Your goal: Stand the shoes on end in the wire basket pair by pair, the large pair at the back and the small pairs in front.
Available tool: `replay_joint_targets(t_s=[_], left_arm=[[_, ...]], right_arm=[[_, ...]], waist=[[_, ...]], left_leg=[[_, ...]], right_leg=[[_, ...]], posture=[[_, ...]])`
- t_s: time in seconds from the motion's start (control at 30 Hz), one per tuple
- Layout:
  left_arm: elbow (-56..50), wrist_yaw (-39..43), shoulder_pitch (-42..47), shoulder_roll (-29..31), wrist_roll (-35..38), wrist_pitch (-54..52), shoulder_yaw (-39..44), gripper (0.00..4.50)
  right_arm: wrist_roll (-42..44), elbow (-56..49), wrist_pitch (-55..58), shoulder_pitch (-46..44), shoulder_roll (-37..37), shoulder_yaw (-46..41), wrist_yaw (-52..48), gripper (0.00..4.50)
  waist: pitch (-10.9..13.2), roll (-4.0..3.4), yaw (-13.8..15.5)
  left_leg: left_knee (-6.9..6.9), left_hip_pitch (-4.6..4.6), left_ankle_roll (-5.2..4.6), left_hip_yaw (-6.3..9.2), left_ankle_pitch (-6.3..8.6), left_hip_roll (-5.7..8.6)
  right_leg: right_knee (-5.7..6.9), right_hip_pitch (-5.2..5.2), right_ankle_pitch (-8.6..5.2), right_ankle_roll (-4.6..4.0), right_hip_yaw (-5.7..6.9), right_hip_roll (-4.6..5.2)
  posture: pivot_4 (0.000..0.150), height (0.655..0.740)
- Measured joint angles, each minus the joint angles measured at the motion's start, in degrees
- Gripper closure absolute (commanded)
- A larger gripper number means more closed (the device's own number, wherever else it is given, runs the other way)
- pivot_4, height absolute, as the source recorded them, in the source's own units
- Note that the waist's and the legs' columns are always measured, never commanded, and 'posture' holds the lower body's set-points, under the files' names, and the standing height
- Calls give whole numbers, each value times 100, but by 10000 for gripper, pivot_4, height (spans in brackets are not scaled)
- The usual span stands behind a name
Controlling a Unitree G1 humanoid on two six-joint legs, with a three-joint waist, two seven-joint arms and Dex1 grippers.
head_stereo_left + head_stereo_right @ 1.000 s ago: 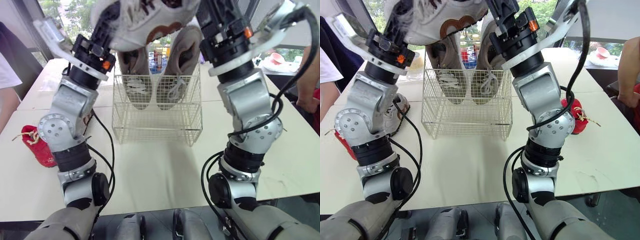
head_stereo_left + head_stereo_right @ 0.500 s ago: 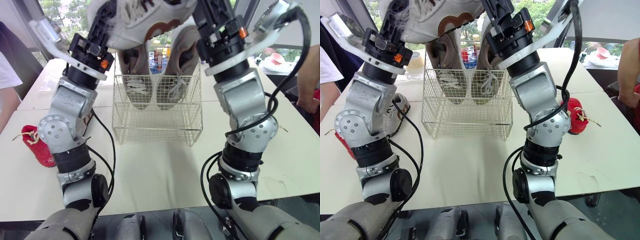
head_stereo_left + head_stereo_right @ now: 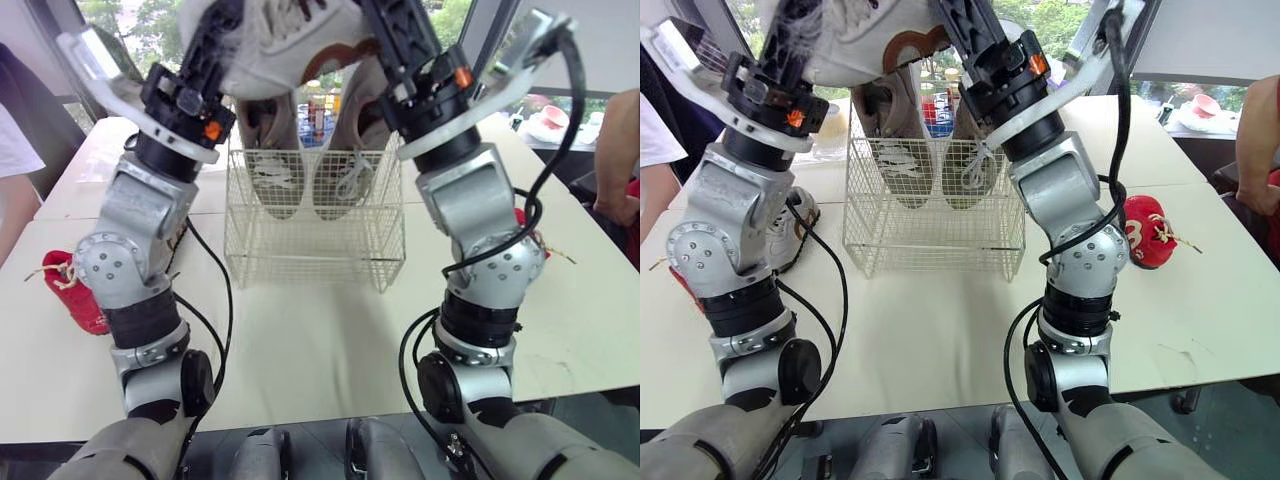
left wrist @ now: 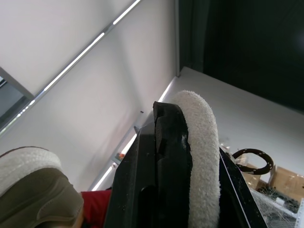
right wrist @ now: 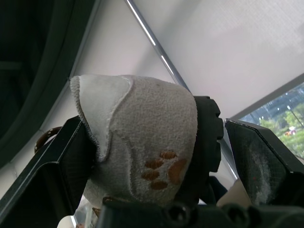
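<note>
A white fleecy shoe (image 3: pixel 290 40) with brown paw marks hangs high over the wire basket (image 3: pixel 315 250). My left gripper (image 3: pixel 215 35) is shut on one end of it and my right gripper (image 3: pixel 395 35) on the other. In the right wrist view its heel (image 5: pixel 142 147) sits clamped between the black fingers. The left wrist view has its fleecy rim (image 4: pixel 202 156) pressed against a finger (image 4: pixel 161 180). Whether a second shoe is held with it I cannot tell. A large beige pair (image 3: pixel 275 150) stands on end at the back of the basket.
A small red shoe (image 3: pixel 75 290) lies on the table at the left, another red shoe (image 3: pixel 1150 232) at the right. A white sneaker (image 3: pixel 790 235) lies behind my left arm. People stand at the left (image 3: pixel 15 170) and right (image 3: pixel 615 150) edges.
My right forearm and gripper have swung left, toward the space above the basket. The white shoe stays held high, and the left arm has barely moved.
</note>
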State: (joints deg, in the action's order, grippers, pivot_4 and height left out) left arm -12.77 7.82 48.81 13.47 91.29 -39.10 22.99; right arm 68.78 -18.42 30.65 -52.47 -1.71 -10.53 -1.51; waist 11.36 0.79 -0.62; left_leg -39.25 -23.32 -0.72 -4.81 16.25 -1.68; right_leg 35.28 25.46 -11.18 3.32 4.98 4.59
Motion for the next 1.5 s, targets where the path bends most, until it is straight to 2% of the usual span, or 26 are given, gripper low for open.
replay_joint_targets(t_s=[0.23,0.33,0.37,0.53,0.6,0.63,0.67,0.83,0.97,1.1,1.23,1.33,1.4,1.43,1.5], left_arm=[[-1,0,-32,94,50,24,-46,42713],[-1,0,-126,59,49,98,-115,42713],[-1,-1,-136,60,43,120,-142,42713],[-138,24,-169,134,-33,188,-197,42713],[-159,65,-210,205,-140,196,-215,42713],[-159,70,-224,231,-197,198,-223,32380],[-160,76,-256,273,-265,188,-259,28894],[-268,177,-641,888,-578,-149,-499,4305],[-805,339,-1150,1791,-1025,-471,-650,4305],[-1283,287,-1791,2266,-1271,-879,-916,4305],[-1735,447,-2500,2928,-1558,-1102,-893,4305],[-1908,770,-2908,3193,-1668,-1145,-844,4305],[-1866,842,-3084,3256,-1714,-1180,-841,4305],[-1859,859,-3108,3261,-1726,-1179,-823,4305],[-1888,943,-3118,3269,-1727,-1174,-822,4305]], right_arm=[[42,0,-4,-1,3,2,0,504],[145,-1,-2,-1,29,12,5,7937],[188,-10,-1,-1,34,18,1,13996],[237,-31,26,0,36,16,102,34509],[238,-30,54,0,37,32,158,34509],[238,-27,65,1,37,37,177,34683],[236,-24,66,1,32,33,181,34683],[216,11,119,1,-29,68,171,34683],[-1,12,136,0,-273,120,6,34683],[-420,-232,164,-143,-748,414,-523,34683],[-1637,-874,459,-380,-1811,1416,-1111,34683],[-2497,-878,523,-212,-1896,2250,-1368,34683],[-2863,-881,411,-158,-1846,2507,-1487,34683],[-2898,-759,348,-169,-1903,2507,-1740,34683],[-2394,311,412,-741,-2908,2051,-3096,34683]], waist=[[0,0,1],[0,0,2],[0,0,3],[0,0,-2],[0,0,-2],[0,0,-2],[0,0,-1],[1,-2,-10],[3,-5,-22],[8,-12,-13],[5,-9,-21],[5,-9,-23],[6,-9,-11],[6,-6,12],[21,-7,110]], left_leg=[[0,0,0,1,0,0],[0,-1,0,1,0,0],[0,-1,0,1,0,0],[1,-1,-1,1,1,0],[2,-1,-1,2,0,-1],[2,-1,-1,2,0,-1],[2,-1,-1,1,1,-1],[4,-2,-1,1,1,-2],[10,-3,0,-2,1,-5],[11,-5,-1,-4,1,-3],[15,-12,0,-6,3,-6],[18,-11,2,-8,2,-10],[17,-15,4,-8,0,-10],[13,-17,5,-6,0,-9],[-8,-22,-5,-9,4,3]], right_leg=[[-1,0,0,0,1,-1],[-1,0,0,0,1,-1],[-1,0,0,0,1,-1],[-2,0,0,0,1,-1],[-1,0,0,-1,2,-2],[-1,0,0,-1,2,-2],[-2,0,-1,0,2,-2],[-2,4,-1,0,2,-2],[-3,10,-2,-1,0,-3],[-3,14,-2,-1,-2,0],[-2,29,-4,-3,-1,-2],[-1,32,-9,-11,-1,-6],[0,37,-9,-11,-2,-5],[-1,34,-9,-11,0,-5],[-11,25,-15,-26,-2,6]], posture=[[1500,7400],[1500,7400],[1500,7400],[1500,7400],[1500,7400],[1500,7400],[1500,7400],[1500,7400],[1500,7400],[1500,7400],[1500,7400],[1500,7400],[1500,7400],[1500,7400],[1500,7400]])
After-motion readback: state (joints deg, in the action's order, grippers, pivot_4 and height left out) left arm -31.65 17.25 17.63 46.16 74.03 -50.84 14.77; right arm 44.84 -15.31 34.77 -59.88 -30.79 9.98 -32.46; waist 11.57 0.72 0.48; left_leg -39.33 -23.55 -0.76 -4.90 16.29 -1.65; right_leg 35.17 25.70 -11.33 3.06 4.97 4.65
